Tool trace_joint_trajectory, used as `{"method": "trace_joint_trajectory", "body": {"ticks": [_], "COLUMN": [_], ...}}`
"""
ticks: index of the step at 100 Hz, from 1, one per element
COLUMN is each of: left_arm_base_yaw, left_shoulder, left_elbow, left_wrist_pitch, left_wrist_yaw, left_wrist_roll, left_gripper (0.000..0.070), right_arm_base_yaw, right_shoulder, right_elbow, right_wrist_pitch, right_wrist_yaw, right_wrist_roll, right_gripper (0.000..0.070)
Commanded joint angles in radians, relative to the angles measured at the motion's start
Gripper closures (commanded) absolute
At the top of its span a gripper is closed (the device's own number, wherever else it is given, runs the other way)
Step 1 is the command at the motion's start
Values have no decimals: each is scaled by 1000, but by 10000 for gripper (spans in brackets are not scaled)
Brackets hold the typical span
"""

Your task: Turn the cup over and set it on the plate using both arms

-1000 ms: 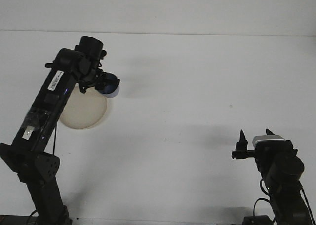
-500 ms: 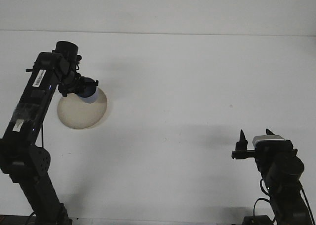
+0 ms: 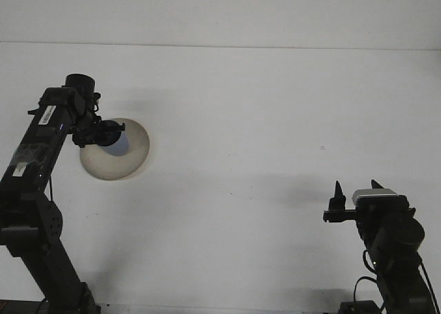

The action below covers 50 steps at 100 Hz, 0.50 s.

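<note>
Here the plate (image 3: 127, 159), a pale round dish, lies on the white worktop (image 3: 262, 121) near its left side, well short of the back edge. The left end effector (image 3: 110, 132) hangs over the plate's left part, pinching the dark blue cup (image 3: 117, 139), which sits above the plate's inner surface. Whether the cup touches the plate cannot be told, and its opening cannot be made out because the arm's dark links cover much of it. Which way up the cup sits is likewise unclear.

Right of the plate the worktop stretches bare and wide toward the far right edge. The right end effector (image 3: 356, 188) stands well apart from the plate, low at the right, its two dark fingers (image 3: 338, 191) pointing upward and spread with nothing between them. Both arm bases are cut off by the bottom edge of the front view.
</note>
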Motion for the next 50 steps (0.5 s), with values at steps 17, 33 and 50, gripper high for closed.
{"method": "trace_joint_trajectory", "body": {"ticks": [17,33,50], "left_arm_base_yaw": [7,7,23], "left_shoulder": [8,-5,-82], "left_elbow": [8,11,16], "left_wrist_pitch": [19,42,41], "left_wrist_yaw": [7,7,8], "left_wrist_roll": [-3,-2,0], "left_gripper": [120,0,0], "right_arm_base_yaw": [2,2,2], "right_shoulder": [2,2,2], "right_elbow": [5,5,5], "right_wrist_pitch": [9,9,9], "right_wrist_yaw": [1,1,1], "right_wrist_roll": [4,4,4], "right_gripper": [152,152,152]}}
